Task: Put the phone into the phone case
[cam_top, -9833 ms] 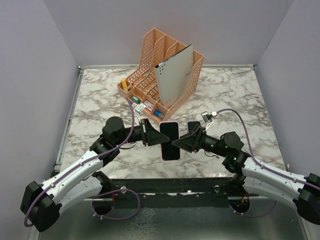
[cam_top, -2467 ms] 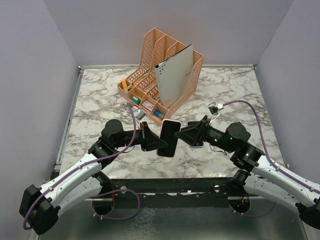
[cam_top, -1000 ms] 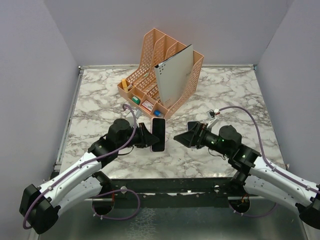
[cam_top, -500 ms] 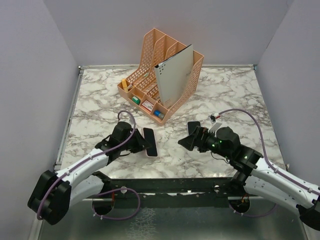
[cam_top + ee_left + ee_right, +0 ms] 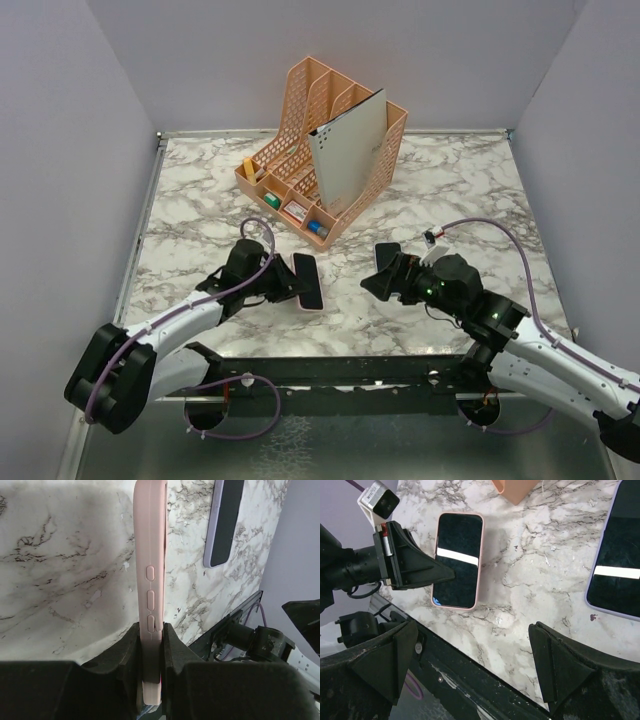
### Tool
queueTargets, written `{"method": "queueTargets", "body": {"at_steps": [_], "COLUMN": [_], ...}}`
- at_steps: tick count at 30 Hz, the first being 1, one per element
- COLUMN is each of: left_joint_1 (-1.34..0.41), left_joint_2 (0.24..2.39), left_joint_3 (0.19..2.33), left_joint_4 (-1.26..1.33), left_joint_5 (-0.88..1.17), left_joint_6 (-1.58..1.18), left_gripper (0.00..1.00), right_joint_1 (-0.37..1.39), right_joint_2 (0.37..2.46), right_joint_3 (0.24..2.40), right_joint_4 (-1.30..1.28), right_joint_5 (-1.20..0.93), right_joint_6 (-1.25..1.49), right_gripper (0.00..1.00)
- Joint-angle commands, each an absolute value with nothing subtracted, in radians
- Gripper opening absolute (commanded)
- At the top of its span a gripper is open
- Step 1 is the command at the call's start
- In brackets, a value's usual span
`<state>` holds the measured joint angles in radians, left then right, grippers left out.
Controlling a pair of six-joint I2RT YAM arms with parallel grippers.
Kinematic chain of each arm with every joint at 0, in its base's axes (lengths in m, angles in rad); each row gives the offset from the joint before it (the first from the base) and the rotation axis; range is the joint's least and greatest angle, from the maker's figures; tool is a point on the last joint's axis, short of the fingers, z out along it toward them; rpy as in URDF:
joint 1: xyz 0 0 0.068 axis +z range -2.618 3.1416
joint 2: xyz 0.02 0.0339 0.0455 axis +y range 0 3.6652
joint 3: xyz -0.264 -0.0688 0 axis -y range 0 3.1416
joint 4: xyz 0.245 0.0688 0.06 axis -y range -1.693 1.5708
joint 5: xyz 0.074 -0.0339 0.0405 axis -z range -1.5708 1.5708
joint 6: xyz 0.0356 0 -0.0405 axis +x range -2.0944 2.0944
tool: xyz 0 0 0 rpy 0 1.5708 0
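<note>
Pink silicone phone case, with slim black-glass phone seated inside, judging by the even pink rim around the screen. Held low over the white-and-grey marble table, tilted, screen toward the right arm; contact with the marble impossible to tell. Clamped by the black two-finger left gripper, jaws closed across front and back at the long edge bearing the buttons. Black two-finger right gripper spread wide, holding nothing, well apart to the right.

Step in hand, by judgement: laying the cased phone down and letting go.
1. Roll the wrist until the back faces the marble.
2. Lower until fully supported.
3. Open the jaws only then, just enough to clear the edge.
4. Withdraw straight back, without dragging the case or prising its soft lip off the glass.
5. Check the corners for flush seating; too small to confirm from these views.

Nearby: second dark-screened phone with lavender rim, flat on the marble, apart from the case. Keep the right gripper off it. Orange perforated plastic desk organiser holding a grey board, well behind, not in the way.
</note>
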<state>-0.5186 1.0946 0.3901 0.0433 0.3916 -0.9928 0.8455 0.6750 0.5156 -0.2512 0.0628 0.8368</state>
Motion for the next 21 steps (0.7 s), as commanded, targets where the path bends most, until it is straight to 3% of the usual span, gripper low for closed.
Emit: {"method": "queueTargets", "body": {"at_steps": [1,6,12,21], "left_joint_1": [-0.514,-0.514,-0.514,-0.514], "left_joint_2": [1.097,1.085,1.04,1.027], "left_joint_3": [0.37,0.364,0.398,0.443], "left_joint_4": [0.084,0.058,-0.052,-0.172], "left_joint_5": [0.41,0.388,0.315,0.236], "left_joint_6": [-1.001,-0.994,-0.964,-0.924], "left_gripper": [0.12,0.19,0.37,0.46], "right_joint_1": [0.853,0.853,0.853,0.853], "right_joint_2": [0.686,0.704,0.716,0.679], "right_joint_3": [0.546,0.56,0.598,0.629], "right_joint_4": [-0.299,-0.334,-0.406,-0.448], "right_joint_5": [0.118,0.141,0.195,0.229], "right_joint_6": [0.835,0.85,0.86,0.837], "right_gripper": [1.0,1.0,1.0,1.0]}}
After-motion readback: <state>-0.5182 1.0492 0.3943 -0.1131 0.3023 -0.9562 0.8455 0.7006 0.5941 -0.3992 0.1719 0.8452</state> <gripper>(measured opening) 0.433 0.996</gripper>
